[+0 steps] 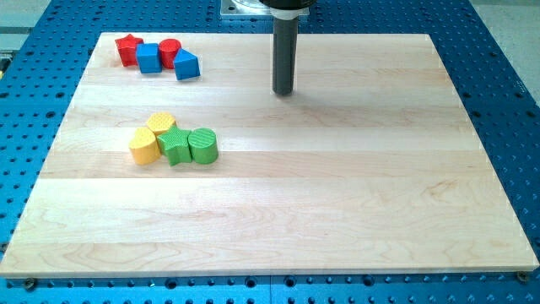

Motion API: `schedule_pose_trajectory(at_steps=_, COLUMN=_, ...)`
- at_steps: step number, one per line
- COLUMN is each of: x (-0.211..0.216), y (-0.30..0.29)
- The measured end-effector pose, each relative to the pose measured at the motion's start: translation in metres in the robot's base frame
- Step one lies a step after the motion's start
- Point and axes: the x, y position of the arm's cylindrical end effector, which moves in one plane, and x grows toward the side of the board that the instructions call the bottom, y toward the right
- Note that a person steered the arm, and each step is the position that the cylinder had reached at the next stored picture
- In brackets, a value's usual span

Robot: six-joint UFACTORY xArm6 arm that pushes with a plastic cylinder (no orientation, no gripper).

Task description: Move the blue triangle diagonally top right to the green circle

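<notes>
The blue triangle (186, 65) lies flat near the table's top-left corner, well apart from the green circle (203, 144), an upright ridged cylinder lower down, left of centre.

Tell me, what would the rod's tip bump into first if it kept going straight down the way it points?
My tip points straight down at the wooden board, so the board comes first. It looks to be on or just above it already. No block lies under it.

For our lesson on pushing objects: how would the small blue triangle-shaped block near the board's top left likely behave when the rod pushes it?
The blue triangle block looks squat and flat-bottomed, so it would probably slide rather than roll or tip. Its angled sides may make it rotate under an off-centre push. It touches the red cylinder, which might get nudged. My tip stands apart, to its right.
</notes>
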Motion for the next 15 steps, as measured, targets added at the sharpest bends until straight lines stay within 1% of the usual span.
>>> schedule_pose_trajectory(at_steps=6, x=-0.001, y=0.003)
schedule_pose_trajectory(at_steps=7, x=-0.001, y=-0.006)
schedule_pose_trajectory(at_steps=8, x=-0.001, y=-0.076)
schedule_pose_trajectory(at_steps=9, x=0.018, y=-0.151)
schedule_pose_trajectory(at_steps=10, x=0.031, y=-0.211)
schedule_pose_trajectory(at_steps=11, x=0.009, y=-0.239)
schedule_pose_trajectory(at_steps=12, x=-0.021, y=-0.234)
schedule_pose_trajectory(at_steps=13, x=-0.042, y=-0.203)
schedule_pose_trajectory(at_steps=14, x=-0.043, y=-0.169)
schedule_pose_trajectory(at_steps=15, x=-0.064, y=-0.133)
